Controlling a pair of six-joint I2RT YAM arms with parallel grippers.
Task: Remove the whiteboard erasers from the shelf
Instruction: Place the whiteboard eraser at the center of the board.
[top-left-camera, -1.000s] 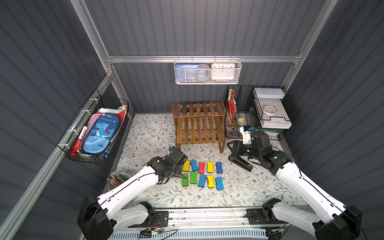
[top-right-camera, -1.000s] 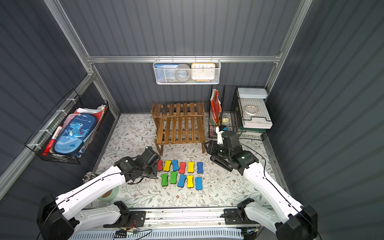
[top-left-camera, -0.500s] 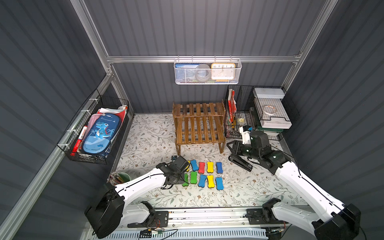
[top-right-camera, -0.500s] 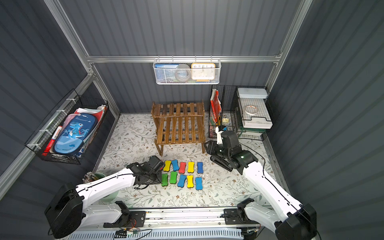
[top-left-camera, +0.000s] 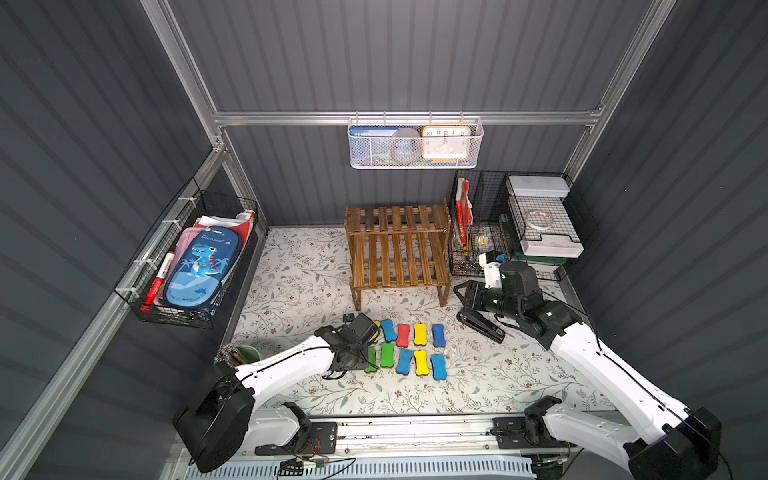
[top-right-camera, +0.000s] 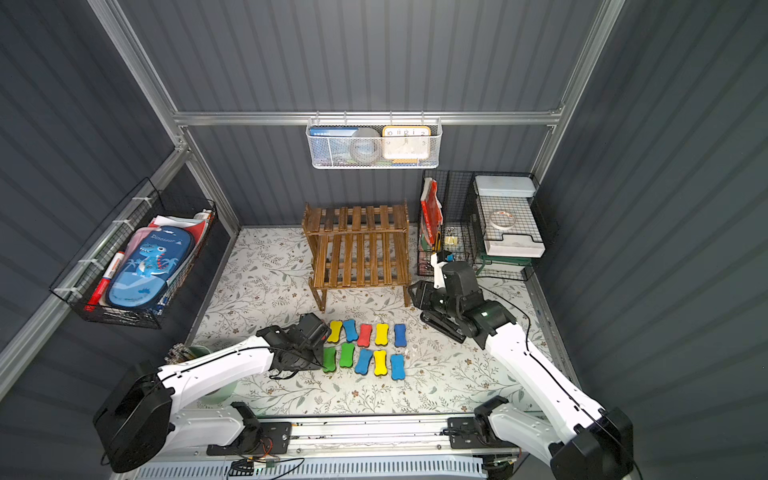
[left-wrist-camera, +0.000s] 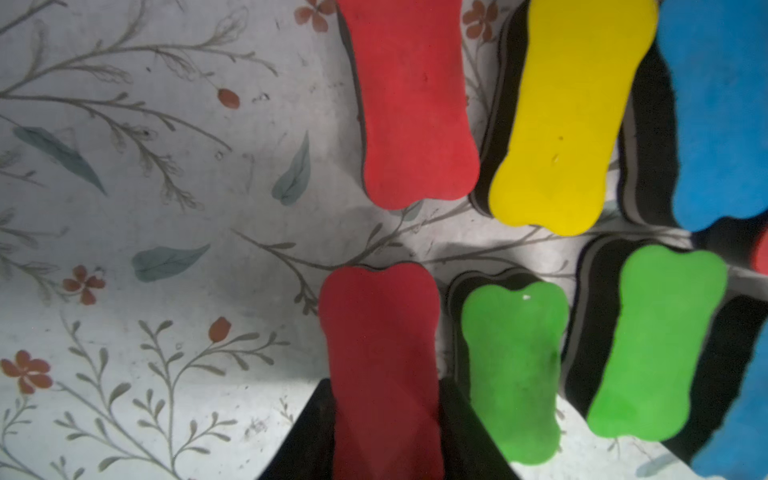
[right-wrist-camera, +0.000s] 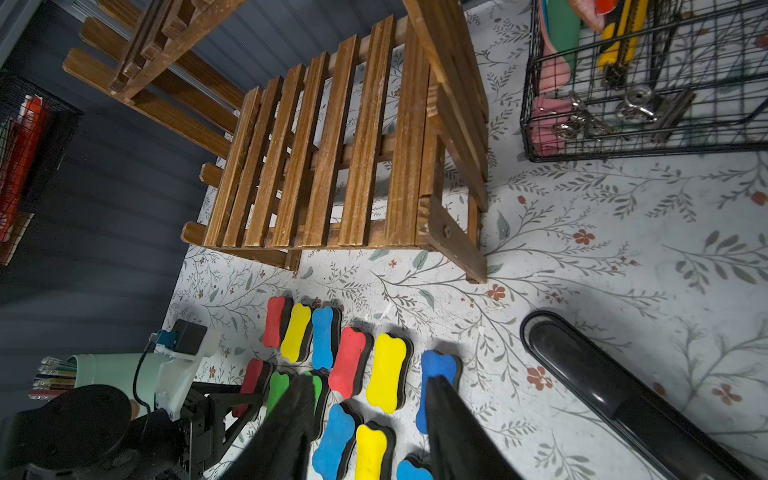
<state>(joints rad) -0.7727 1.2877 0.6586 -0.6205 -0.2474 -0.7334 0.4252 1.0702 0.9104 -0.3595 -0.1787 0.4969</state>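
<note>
- L gripper (left-wrist-camera: 384, 399): down at mat level, black fingers (left-wrist-camera: 305, 436) either side of a red bone-shaped foam eraser (left-wrist-camera: 380, 324), close against both long sides; can't tell whether squeezing or slack.
- That red eraser: flat on the white floral-print mat (top-left-camera: 299, 282), left end of the near row, just beside a green foam eraser (left-wrist-camera: 513, 374) w/ dark felt underside.
- R gripper (right-wrist-camera: 370, 380): fingers apart, nothing between; held in air near the shelf's right front leg.
- Bone-shaped foam whiteboard erasers (top-left-camera: 403, 335), red, yellow, blue & green: twelve counted in R wrist view, two rows on mat, coloured tops up.
- Rows: in front of the brown two-tier wooden slat shelf (top-left-camera: 397, 253), apart from it.
- Long black stapler (top-left-camera: 482, 326): on mat, right of rows, below R gripper.
</note>
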